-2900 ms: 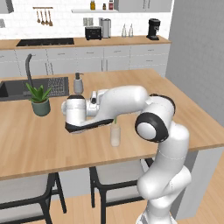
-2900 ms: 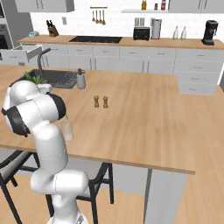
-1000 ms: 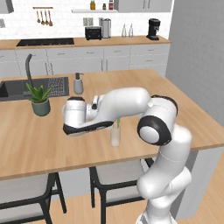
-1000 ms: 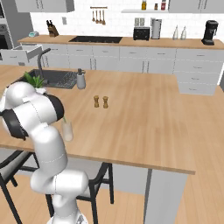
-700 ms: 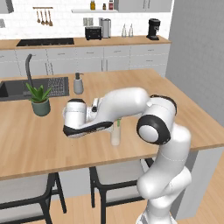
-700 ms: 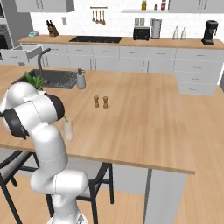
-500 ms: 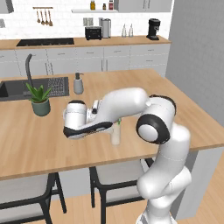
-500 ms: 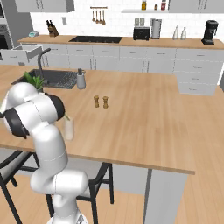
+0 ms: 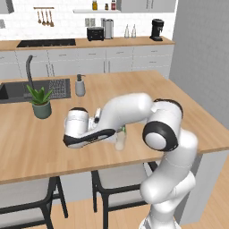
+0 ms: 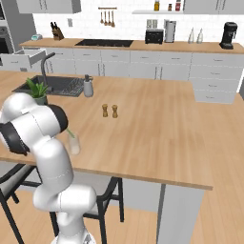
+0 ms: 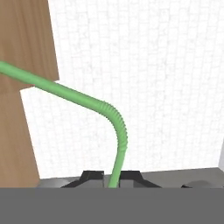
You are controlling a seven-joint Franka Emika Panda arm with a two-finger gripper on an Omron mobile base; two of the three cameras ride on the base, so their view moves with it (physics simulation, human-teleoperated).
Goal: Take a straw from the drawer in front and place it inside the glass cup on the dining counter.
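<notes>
The glass cup [image 10: 74, 144] leans near the front edge of the dining counter [image 10: 157, 133], clear and straight-sided, and the bright green straw [image 11: 114, 127] rises out of it, a short green tip [image 9: 124, 130] showing at the rim; up close the straw runs up from between the two dark fingertips, bends at its ribbed joint and slants away; the drawer [image 10: 21, 58] stands pulled open at the far cabinets

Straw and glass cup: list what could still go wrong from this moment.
1. The gripper is shut on the straw just below its bend, so the long free end may swing and miss the glass cup.
2. The cup leans near the dining counter edge, close against the arm; a nudge could tip it off.
</notes>
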